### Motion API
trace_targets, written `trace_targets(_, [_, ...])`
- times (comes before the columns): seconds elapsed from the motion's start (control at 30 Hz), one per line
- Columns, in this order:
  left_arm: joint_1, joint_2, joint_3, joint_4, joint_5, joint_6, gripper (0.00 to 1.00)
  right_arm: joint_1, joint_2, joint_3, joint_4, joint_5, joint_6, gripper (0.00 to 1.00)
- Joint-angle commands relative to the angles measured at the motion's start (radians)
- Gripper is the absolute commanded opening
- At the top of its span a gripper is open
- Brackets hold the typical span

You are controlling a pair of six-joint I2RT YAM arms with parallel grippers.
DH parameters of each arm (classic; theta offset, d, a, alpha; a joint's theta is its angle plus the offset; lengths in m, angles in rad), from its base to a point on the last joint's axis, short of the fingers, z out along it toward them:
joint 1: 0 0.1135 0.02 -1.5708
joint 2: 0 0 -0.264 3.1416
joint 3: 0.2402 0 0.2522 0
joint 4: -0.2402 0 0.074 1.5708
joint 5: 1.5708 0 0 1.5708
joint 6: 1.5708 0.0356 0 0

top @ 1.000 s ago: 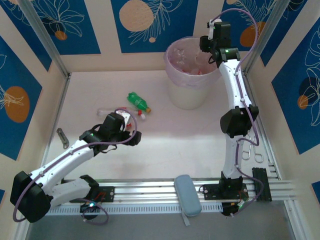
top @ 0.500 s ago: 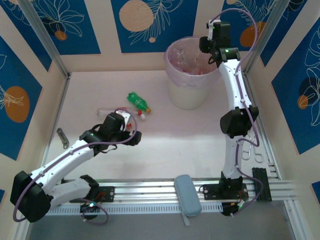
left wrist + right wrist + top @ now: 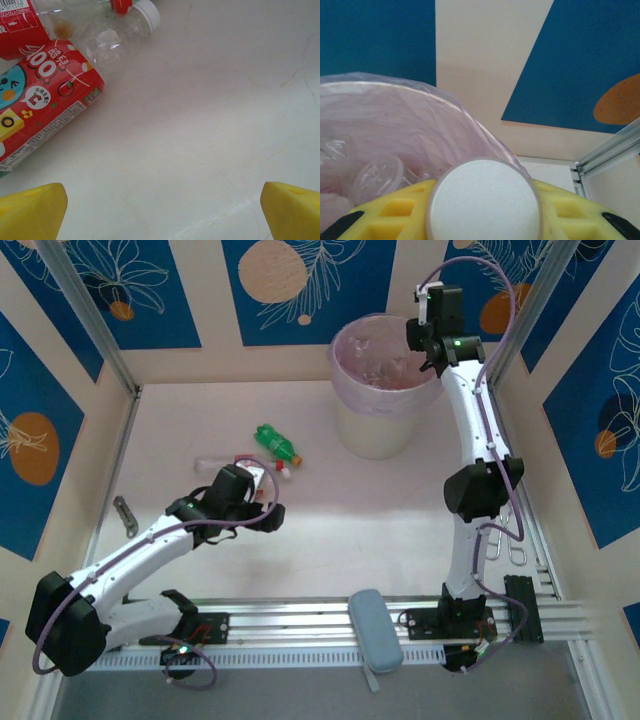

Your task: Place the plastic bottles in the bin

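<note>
**Near to far.** The left fingers (image 3: 31, 210) stood wide apart over bare tabletop (image 3: 210, 125), holding nothing. Just beyond them a red-labelled bottle (image 3: 45, 115) lay on its side, close beside a clear bottle (image 3: 117, 37) with a white cap. The green bottle (image 3: 277, 443) lay a little farther on. At the far wall, the right fingers (image 3: 390, 215) were clamped on a white-ended bottle (image 3: 484, 200) (seen end-on) above the right rim of the bin (image 3: 385, 430). Several binned bottles (image 3: 375, 175) rested inside its pink liner (image 3: 420, 125).

Round white bin (image 3: 385, 435), pink-lilac liner (image 3: 347, 375); green plastic bottle (image 3: 276, 443); clear bottle (image 3: 40, 115), red cartoon label; white round bottle cap (image 3: 484, 202).
</note>
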Motion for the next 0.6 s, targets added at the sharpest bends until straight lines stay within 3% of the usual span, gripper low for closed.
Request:
trace_targets(0.0, [0.01,0.01,0.036,0.008,0.015,0.008,0.99,0.02,0.065,0.043,-0.015,0.064,-0.083,0.27])
trace_targets(0.27, [0.012,0.012,0.047,0.001,0.012,0.011,0.99,0.049,0.133,0.054,0.008,0.032,-0.102,0.36])
trace_targets(0.57, [0.012,0.011,0.052,-0.008,0.012,0.011,0.99,0.055,0.16,0.096,-0.037,-0.036,-0.037,0.66])
